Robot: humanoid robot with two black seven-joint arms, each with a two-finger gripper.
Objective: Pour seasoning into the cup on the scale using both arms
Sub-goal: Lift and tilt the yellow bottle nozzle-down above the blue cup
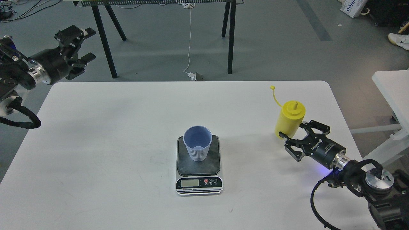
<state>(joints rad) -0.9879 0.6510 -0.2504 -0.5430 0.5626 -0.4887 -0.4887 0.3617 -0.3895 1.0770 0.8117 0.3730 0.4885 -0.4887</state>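
Note:
The yellow squeeze bottle of seasoning (289, 118) is held upright in the air over the right of the white table (111, 127), its cap strap sticking up to the left. My right gripper (296, 131) is shut on the bottle's lower part, coming in from the lower right. The light blue cup (197, 143) stands upright on the dark platform of the scale (211, 163) in the middle of the table, well left of the bottle. My left gripper (85, 44) is open and empty, over the floor beyond the table's back left corner.
A table with black legs (103, 41) stands behind, with a white cable (190, 41) hanging to the floor. A second white table (393, 86) is at the right. The scale's display (189, 183) faces me.

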